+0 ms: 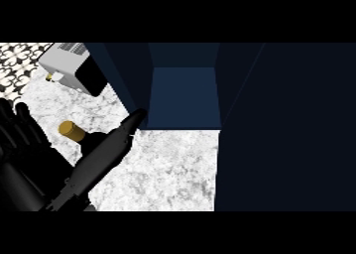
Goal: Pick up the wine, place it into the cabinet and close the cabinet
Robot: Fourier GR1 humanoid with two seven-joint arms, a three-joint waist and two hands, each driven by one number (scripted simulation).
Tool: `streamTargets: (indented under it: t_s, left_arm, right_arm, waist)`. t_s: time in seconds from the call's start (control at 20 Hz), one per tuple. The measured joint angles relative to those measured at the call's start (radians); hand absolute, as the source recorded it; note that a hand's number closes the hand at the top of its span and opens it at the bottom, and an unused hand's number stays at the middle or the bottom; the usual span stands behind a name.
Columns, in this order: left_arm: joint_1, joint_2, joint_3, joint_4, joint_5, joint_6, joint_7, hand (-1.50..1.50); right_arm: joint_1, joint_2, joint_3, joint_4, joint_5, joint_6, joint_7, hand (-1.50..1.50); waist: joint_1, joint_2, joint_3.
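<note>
Navy cabinet stands open above the marble counter.
Left hand, straight fingers spread wide, thumb alongside the wine standing on the counter near the cabinet, gold cap up.

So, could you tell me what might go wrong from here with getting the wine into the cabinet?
1. The wine bottle stands mostly hidden behind a hand; only its gold top shows, so whether it is held cannot be told, and it might slip.
2. The cabinet opening looks narrow between dark walls, so the bottle could knock an edge going in.
3. The toaster stands close by and might get bumped.
</note>
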Motion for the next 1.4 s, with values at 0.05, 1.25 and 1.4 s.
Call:
streamTargets:
  t_s: [0.05, 1.25, 1.4]
  left_arm:
    - [0.003, 0.005, 0.015, -0.005, 0.021, 0.001, -0.004, -1.50]
    - [0.260, 0.263, -0.066, 0.137, 0.600, 0.354, -0.391, -1.50]
    - [0.261, 0.301, -0.073, 0.157, 0.676, 0.394, -0.433, -1.50]
  right_arm:
    - [-0.006, -0.003, -0.004, -0.001, 0.000, 0.003, 0.002, -1.50]
    - [-0.077, 0.010, 0.002, -0.006, 0.021, -0.014, 0.075, -1.50]
    - [-0.075, 0.010, -0.003, -0.006, 0.022, -0.006, 0.074, -1.50]
  waist:
    - [-0.001, 0.000, 0.000]
    - [-0.006, 0.003, -0.002]
    - [-0.007, 0.002, -0.003]
